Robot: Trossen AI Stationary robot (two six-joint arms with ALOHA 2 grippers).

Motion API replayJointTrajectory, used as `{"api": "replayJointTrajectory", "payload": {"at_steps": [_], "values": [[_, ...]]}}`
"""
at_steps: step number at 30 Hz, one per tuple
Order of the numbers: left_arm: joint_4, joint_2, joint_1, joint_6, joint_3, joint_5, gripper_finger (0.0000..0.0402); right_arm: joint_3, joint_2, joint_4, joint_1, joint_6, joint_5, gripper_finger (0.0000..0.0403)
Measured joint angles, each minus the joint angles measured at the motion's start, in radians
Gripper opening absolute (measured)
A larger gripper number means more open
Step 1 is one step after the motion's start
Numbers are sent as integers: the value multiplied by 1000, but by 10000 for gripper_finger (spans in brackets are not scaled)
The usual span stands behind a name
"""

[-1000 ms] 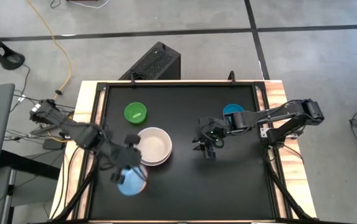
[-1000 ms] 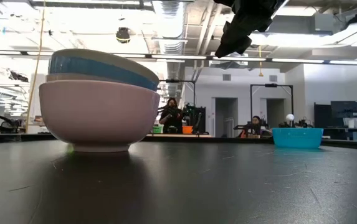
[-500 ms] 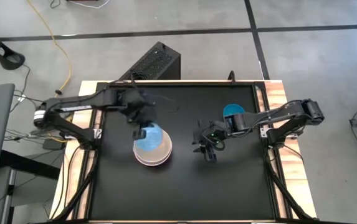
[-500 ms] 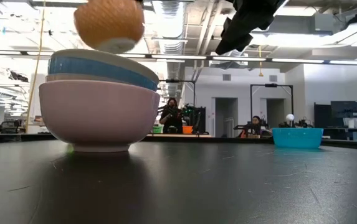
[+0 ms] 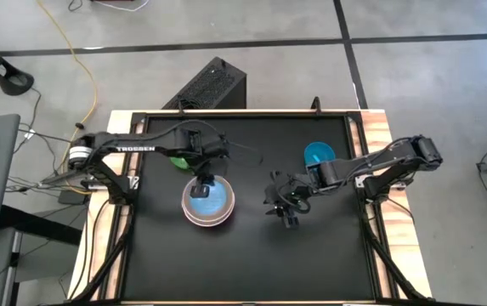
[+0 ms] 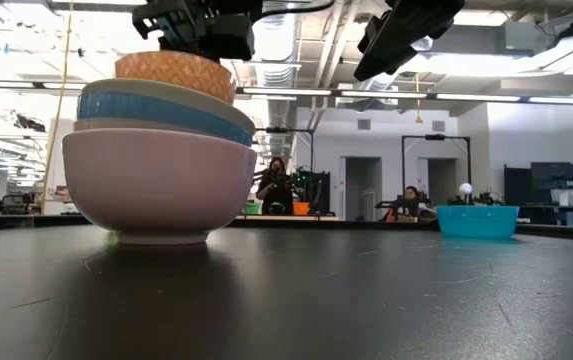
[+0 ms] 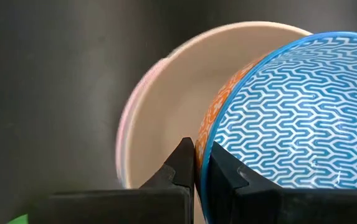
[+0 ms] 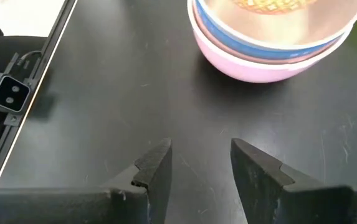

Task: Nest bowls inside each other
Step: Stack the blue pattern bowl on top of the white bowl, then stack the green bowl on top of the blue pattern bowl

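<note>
I am holding the patterned bowl (image 7: 278, 118) by its rim in my left end effector (image 5: 204, 178), clenched, directly above the stacked bowls (image 6: 156, 165); right end effector (image 8: 200, 158) is waiting released nearby.

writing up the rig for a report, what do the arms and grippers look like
Both arms are slim, black and jointed. The left arm carries white TROSSEN lettering and a silver collar near its base. The left gripper has two dark pointed fingers; the right gripper has two matte black, wedge-shaped fingers.
</note>
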Motion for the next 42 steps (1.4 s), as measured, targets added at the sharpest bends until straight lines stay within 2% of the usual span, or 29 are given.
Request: {"api": "replayJointTrajectory", "payload": {"at_steps": [7,13,20,30,42], "values": [[16,3,-4,7,-14,-17,2,0,0,-1,5,0,0,178],[101,-27,-11,-13,-125,-11,2,0,0,0,4,-12,0,178],[99,-51,-12,-20,-131,-98,2,0,0,9,-9,-30,0,178],[179,-51,-12,-49,-216,-88,3,0,0,26,-11,-25,0,178],[209,-54,-13,-67,-220,-99,85,0,0,25,-10,-21,0,178]]}}
